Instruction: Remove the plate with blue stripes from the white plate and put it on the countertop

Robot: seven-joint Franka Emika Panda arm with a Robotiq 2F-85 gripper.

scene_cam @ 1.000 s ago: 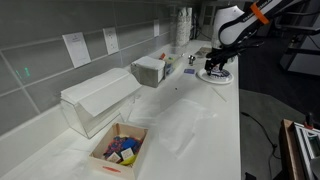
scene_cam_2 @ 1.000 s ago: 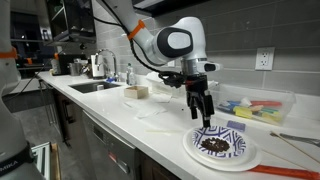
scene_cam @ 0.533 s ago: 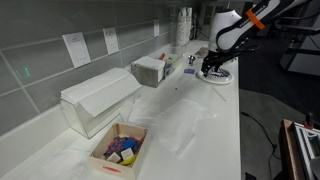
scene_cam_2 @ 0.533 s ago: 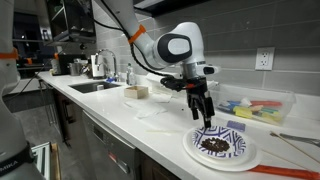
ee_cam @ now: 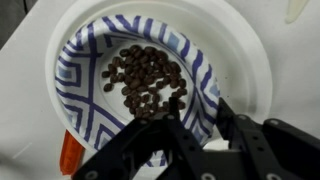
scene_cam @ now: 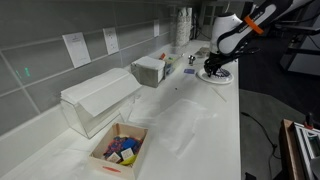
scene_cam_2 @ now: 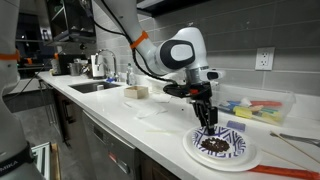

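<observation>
The plate with blue stripes (ee_cam: 90, 85) lies nested in the white plate (ee_cam: 252, 70) and carries a heap of dark brown beans (ee_cam: 145, 80). Both plates rest on the countertop (scene_cam_2: 120, 120) in both exterior views, striped plate (scene_cam_2: 215, 148) inside the white plate's rim (scene_cam_2: 250, 157). My gripper (ee_cam: 200, 122) stands astride the striped plate's near rim, one finger (ee_cam: 172, 128) inside the plate and the other outside it. The jaws are narrow; I cannot make out whether they press the rim. From outside, the gripper (scene_cam_2: 208, 126) (scene_cam: 211, 70) points straight down onto the plates (scene_cam: 217, 77).
A clear bin of coloured items (scene_cam_2: 255, 107) stands behind the plates by the wall. A clear box (scene_cam: 95, 100), a small box of coloured blocks (scene_cam: 120, 148) and a carton (scene_cam: 150, 70) line the countertop. A sink (scene_cam_2: 92, 87) lies far off. An orange object (ee_cam: 69, 156) sits beside the white plate.
The gripper has come down onto the plates and its jaws have drawn much closer together around the striped plate's rim. The plates have not moved.
</observation>
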